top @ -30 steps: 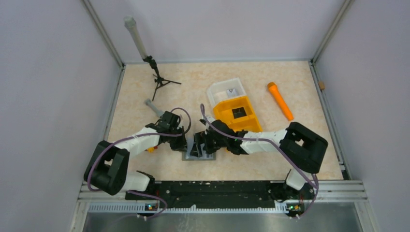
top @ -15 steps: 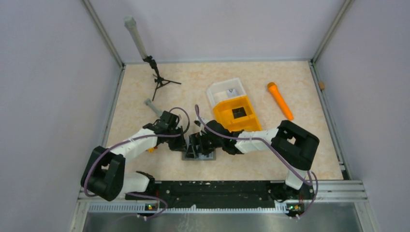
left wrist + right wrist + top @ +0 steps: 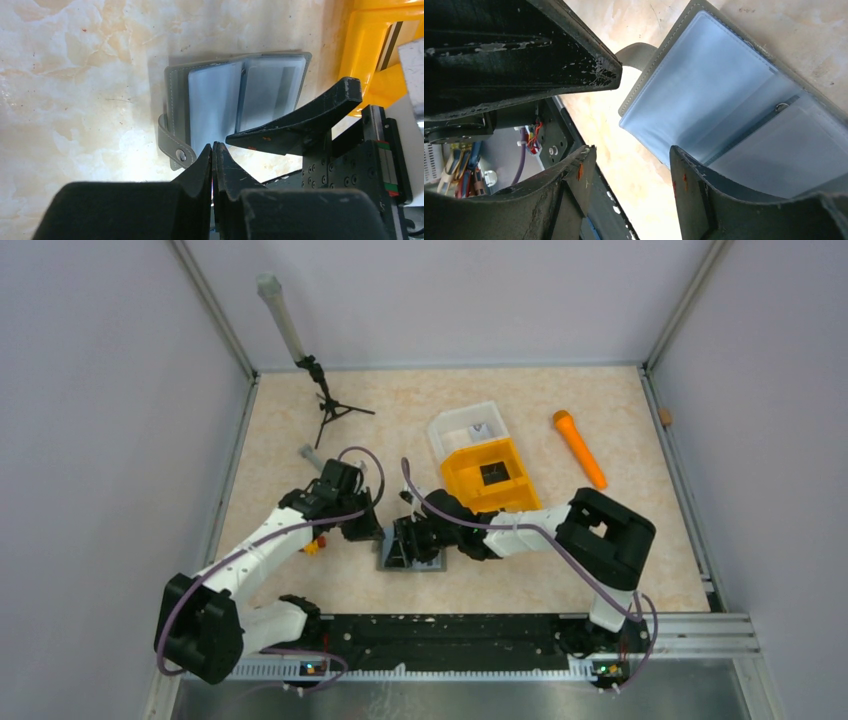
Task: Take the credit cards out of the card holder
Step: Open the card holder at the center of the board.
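Observation:
The grey card holder [image 3: 175, 90] lies open and flat on the table, its snap strap [image 3: 176, 151] sticking out at one side. Both inner panels [image 3: 704, 90] look pale grey-blue; I cannot tell credit cards from sleeves there. My left gripper [image 3: 214, 146] is shut with nothing in it, its tips just off the holder's near edge by the strap. My right gripper [image 3: 631, 162] is open and empty, one finger [image 3: 689, 175] over the holder's panel, the other off its edge. From above, both grippers [image 3: 368, 528] [image 3: 405, 540] crowd over the holder [image 3: 432, 563].
An orange two-compartment bin [image 3: 470, 470] with a small dark item inside stands just behind the right arm, a clear tray [image 3: 462, 425] behind it. An orange toy microphone lies at the right. A small tripod [image 3: 328, 405] and a grey tube [image 3: 312, 455] stand back left.
My right gripper has slid left over the holder and narrowed its jaws. My left arm has swung its elbow outward to the left, and its gripper has drawn slightly back from the holder.

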